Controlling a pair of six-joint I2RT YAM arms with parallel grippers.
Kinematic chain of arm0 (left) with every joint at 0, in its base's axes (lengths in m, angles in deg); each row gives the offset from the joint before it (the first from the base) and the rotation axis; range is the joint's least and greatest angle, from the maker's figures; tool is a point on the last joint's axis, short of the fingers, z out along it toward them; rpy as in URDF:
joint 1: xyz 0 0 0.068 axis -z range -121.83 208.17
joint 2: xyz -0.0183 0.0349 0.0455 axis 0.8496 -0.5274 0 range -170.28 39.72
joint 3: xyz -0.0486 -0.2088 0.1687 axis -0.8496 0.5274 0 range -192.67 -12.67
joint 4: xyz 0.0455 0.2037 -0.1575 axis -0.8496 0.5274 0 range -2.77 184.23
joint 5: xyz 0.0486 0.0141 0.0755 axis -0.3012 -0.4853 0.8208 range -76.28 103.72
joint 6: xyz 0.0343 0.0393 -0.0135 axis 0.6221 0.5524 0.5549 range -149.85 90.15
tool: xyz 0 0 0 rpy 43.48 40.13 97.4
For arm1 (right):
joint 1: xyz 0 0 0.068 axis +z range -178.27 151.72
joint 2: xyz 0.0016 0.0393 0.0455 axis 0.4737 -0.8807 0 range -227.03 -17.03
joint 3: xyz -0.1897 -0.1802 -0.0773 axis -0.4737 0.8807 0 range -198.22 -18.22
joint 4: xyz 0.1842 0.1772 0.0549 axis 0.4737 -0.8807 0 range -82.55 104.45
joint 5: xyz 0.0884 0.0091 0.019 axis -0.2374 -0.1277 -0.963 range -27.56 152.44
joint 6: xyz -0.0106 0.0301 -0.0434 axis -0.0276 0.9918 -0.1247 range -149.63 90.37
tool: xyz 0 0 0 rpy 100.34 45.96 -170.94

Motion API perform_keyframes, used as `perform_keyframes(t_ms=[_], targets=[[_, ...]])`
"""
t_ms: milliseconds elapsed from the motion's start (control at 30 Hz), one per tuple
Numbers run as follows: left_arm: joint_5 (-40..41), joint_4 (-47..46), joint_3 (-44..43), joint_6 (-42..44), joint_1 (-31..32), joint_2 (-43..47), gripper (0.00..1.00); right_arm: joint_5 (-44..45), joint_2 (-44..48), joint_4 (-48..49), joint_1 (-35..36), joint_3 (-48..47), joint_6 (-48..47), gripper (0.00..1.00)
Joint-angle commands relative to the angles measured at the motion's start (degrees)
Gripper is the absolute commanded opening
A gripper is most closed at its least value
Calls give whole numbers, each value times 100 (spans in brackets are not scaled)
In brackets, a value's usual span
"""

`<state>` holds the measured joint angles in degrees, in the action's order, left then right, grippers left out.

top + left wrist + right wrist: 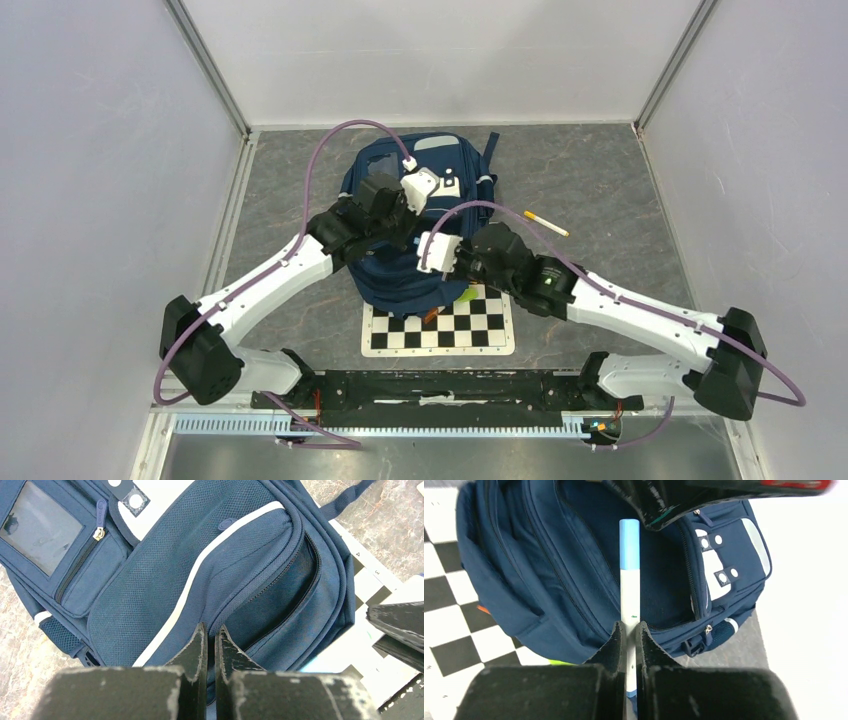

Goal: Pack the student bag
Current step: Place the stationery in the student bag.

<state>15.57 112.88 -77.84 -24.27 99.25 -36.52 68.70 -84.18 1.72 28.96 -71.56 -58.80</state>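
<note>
Bright, even light with soft shadows. The right wrist view blows out white at right and its top edge seems blurred; the student bag (549, 570) is sharp.

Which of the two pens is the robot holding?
The white pen with the light-blue cap, pinched in the right gripper above the student bag; the other pen lies loose on the table.
</note>
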Motion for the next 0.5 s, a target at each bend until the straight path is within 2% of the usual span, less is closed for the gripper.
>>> perform_keyframes(t_ms=[0, 167, 467], targets=[[-354, -603, -65, -272, -2, 348, 2, 1008, -233, 104, 244, -97, -1025, 0], [-506, -587, -66, -273, -52, 369, 2, 1429, -369, 534, 415, 83, -1686, 0], [-950, -662, -58, -426, -133, 343, 2, 1354, -591, 1197, 466, 246, -2468, 0]])
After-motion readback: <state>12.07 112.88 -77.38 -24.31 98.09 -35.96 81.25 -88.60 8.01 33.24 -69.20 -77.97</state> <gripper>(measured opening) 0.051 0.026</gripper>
